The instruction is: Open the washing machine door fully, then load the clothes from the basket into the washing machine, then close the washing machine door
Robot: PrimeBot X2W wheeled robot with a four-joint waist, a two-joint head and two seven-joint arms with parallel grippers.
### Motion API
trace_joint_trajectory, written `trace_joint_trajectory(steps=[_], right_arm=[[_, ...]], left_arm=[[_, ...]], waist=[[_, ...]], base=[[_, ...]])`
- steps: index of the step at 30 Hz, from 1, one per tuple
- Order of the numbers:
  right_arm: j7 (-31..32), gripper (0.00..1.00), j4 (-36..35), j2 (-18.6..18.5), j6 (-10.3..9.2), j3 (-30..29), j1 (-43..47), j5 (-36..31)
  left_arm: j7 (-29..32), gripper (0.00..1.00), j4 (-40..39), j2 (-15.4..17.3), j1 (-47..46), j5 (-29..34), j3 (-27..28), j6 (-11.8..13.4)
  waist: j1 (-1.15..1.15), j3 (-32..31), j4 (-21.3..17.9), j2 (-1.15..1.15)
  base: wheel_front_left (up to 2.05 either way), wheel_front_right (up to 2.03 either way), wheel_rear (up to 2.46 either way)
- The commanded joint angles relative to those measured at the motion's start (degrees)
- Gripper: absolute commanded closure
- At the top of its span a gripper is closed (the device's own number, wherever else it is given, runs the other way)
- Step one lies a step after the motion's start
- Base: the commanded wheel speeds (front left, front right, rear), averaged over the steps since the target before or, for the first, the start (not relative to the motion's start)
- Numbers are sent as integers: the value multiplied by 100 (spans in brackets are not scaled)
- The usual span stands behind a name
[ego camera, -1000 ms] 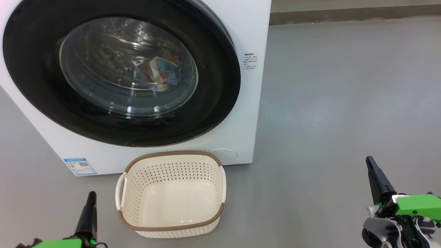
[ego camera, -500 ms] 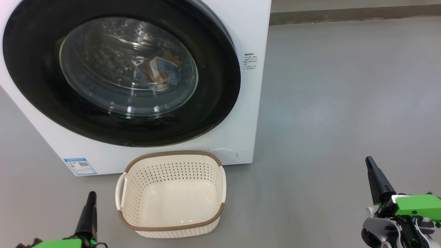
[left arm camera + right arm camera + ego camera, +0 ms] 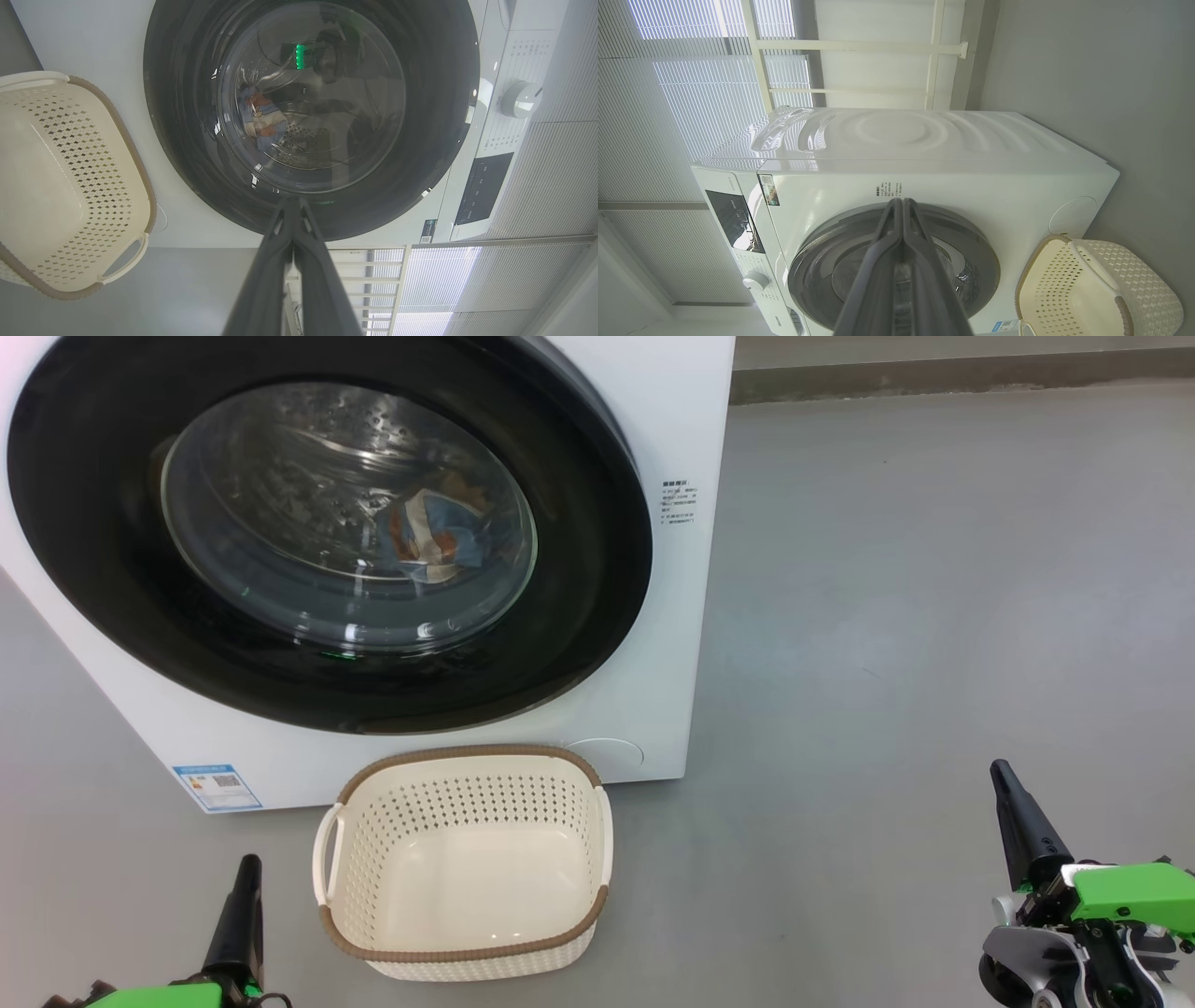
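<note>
Door (image 3: 579,616) shut on washer (image 3: 672,411); clothes (image 3: 434,534) inside the drum, seen through the glass. Basket (image 3: 467,954) on floor (image 3: 934,616), just before washer's front bottom edge. My left gripper (image 3: 248,866), fingers pressed together, hangs just left of basket. My right gripper (image 3: 1001,771), fingers together too, well right of it.

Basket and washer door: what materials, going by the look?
Basket: likely moulded plastic, matte cream, with even rows of small holes. Its brown rim looks woven but is probably plastic too.
Washing machine door: the bulging centre is clear and see-through with sharp glints, so likely glass. The surround is glossy black, either plastic or glass; I can't tell which.
</note>
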Motion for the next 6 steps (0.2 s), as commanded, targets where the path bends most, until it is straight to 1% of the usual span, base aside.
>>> trace_joint_trajectory(steps=[1,6], right_arm=[[29,100,-172,-54,18,115,-35,-19],[30,100,-172,-53,18,114,-35,-20]], left_arm=[[40,100,-169,52,-209,-40,154,-13],[40,100,-169,52,-209,-40,154,-13]], waist=[[0,0,0,0],[0,0,0,0]], base=[[0,0,0],[0,0,0]])
